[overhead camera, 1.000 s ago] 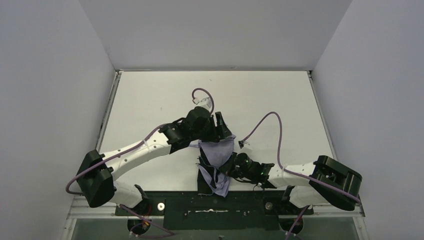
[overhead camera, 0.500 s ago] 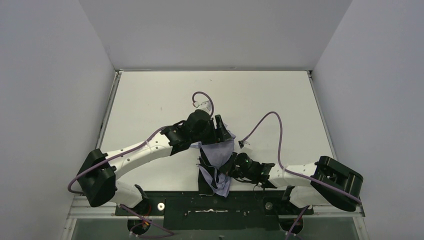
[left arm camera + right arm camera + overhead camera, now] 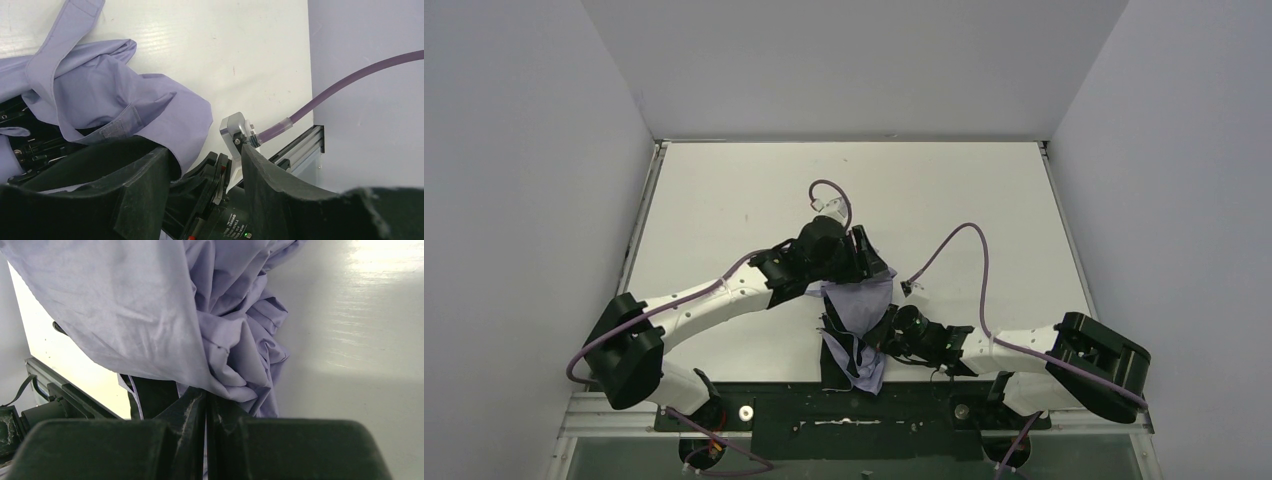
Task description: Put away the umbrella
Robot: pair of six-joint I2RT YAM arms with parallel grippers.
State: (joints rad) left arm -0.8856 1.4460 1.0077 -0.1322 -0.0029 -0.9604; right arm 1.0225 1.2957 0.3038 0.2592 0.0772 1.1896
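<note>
The umbrella [image 3: 856,303] is a crumpled bundle of pale lavender fabric with thin black ribs, lying near the table's front middle. In the top view my left gripper [image 3: 870,262] is at its far edge. In the left wrist view the left gripper [image 3: 205,162] has its jaws apart, the umbrella [image 3: 115,100] lies against the left finger [image 3: 145,185], and nothing is pinched. My right gripper [image 3: 884,335] is at the umbrella's right side. In the right wrist view the right gripper [image 3: 206,396] is shut on a fold of the umbrella [image 3: 150,305].
Purple cables [image 3: 969,262] loop above the white table [image 3: 724,190] by both arms. One cable with its connector [image 3: 237,131] shows just beyond the left fingers. Grey walls [image 3: 544,150] enclose the table on three sides. The black base plate [image 3: 824,410] runs along the near edge.
The left gripper's jaws have narrowed a little, and the left arm has shifted slightly at the umbrella's far edge. The right gripper has kept its hold and not moved.
</note>
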